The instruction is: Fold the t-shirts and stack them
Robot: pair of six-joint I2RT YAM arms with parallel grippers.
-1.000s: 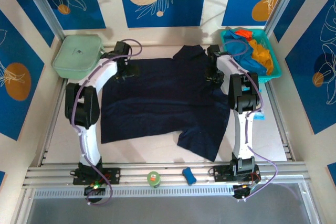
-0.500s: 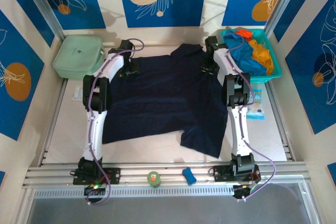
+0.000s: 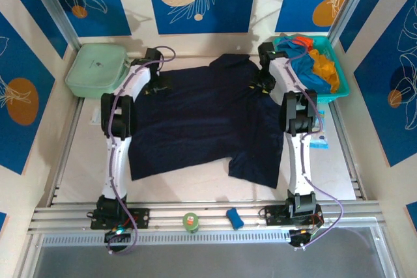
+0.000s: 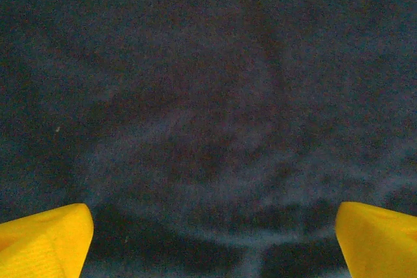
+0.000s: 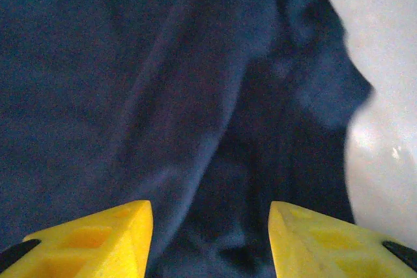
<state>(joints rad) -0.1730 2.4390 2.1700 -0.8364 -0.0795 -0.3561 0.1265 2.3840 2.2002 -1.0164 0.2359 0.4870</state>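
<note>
A large dark navy t-shirt (image 3: 202, 122) lies spread flat on the table, with its collar toward the right. My left gripper (image 3: 158, 86) hovers over its back left hem corner, and in the left wrist view the left gripper (image 4: 215, 242) stands wide open over navy cloth (image 4: 208, 96). At the back right shoulder my right gripper (image 3: 260, 86) is down on the cloth. In the right wrist view the right gripper (image 5: 212, 239) is open above a ridge of navy cloth (image 5: 163, 109). Bright blue (image 3: 306, 69), orange (image 3: 324, 63) and red (image 3: 301, 41) t-shirts lie bunched in the basket.
The teal basket (image 3: 344, 76) sits at the back right corner, and a pale green box (image 3: 96, 69) at the back left. A small green and orange roll (image 3: 190, 221) and a blue object (image 3: 234, 218) rest on the front rail. A light packet (image 3: 319, 140) lies beside the right arm.
The left gripper has come down and the navy shirt has shifted only slightly. The right gripper's fingers have spread apart, letting go of the cloth.
</note>
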